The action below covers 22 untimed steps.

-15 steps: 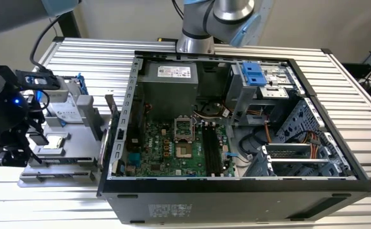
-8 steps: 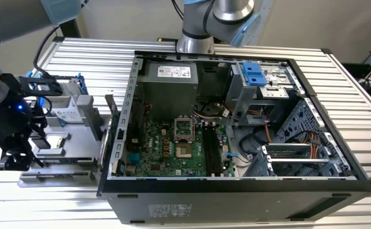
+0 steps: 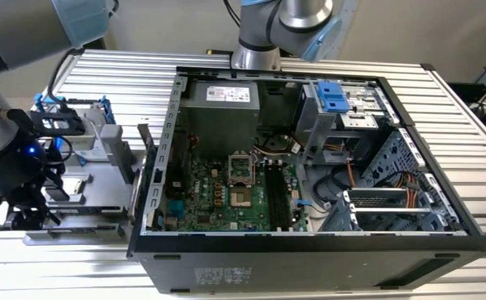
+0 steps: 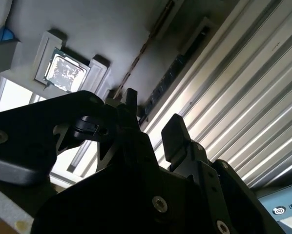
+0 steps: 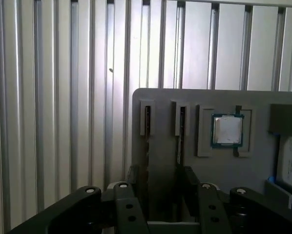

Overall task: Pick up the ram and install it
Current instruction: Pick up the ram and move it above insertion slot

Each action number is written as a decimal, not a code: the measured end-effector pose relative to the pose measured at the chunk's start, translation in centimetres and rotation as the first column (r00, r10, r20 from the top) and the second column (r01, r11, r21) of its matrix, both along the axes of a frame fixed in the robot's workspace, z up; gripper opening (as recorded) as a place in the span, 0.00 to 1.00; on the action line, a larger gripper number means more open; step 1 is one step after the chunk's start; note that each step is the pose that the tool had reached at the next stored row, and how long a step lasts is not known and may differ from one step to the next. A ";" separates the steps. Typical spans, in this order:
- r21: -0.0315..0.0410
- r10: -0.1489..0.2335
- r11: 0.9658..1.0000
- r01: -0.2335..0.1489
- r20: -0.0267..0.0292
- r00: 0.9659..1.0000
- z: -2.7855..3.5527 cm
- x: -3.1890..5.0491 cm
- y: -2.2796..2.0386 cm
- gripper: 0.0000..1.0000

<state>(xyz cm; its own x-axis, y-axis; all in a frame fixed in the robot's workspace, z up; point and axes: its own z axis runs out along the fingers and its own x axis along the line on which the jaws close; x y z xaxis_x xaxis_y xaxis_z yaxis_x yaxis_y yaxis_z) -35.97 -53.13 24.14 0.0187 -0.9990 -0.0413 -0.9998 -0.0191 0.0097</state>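
We note the black two-fingered gripper point(image 3: 26, 215) low at the exterior view's left, over the flat grey holder plate point(image 5: 160, 102) that lies on the ribbed aluminium table point(image 5: 48, 97), beside the open black computer case point(image 3: 310, 250). The ram point(image 5: 147, 122), a long, narrow, flat stick, stands on its long edge in a raised slot of that plate. In the first wrist view we see it edge-on, as a thin dark line with a brownish tint. In the second wrist view the ram point(image 4: 173, 73) shows a dark face with a row of small black chips, and its near end falls in the gap of the gripper point(image 4: 153, 114). A second thin, edge-on memory stick point(image 5: 181, 122) stands in the neighbouring slot, parallel to the ram, between it and the small square silver processor chip point(image 5: 228, 130), which sits flat in its own recess. The black fingers point(image 5: 190, 178) are spread apart, one on each side of the pair of slots, and grasp nothing. We cannot tell whether either finger touches a stick. In the exterior view the case's green motherboard point(image 3: 218, 194) lies exposed, well apart from the gripper.
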 end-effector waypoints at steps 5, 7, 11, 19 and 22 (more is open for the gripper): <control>0.000 0.000 1.000 0.000 0.000 1.000 -0.86 0.02 -0.38 1.00; 0.000 0.000 1.000 0.000 0.000 1.000 -1.21 0.01 -0.47 1.00; -0.001 0.000 1.000 0.000 0.000 1.000 -1.94 0.01 -0.57 1.00; -0.004 -0.004 1.000 0.004 0.000 1.000 -3.40 -0.02 -0.58 1.00; -0.005 -0.010 1.000 0.010 0.000 1.000 -3.95 -0.09 -0.58 1.00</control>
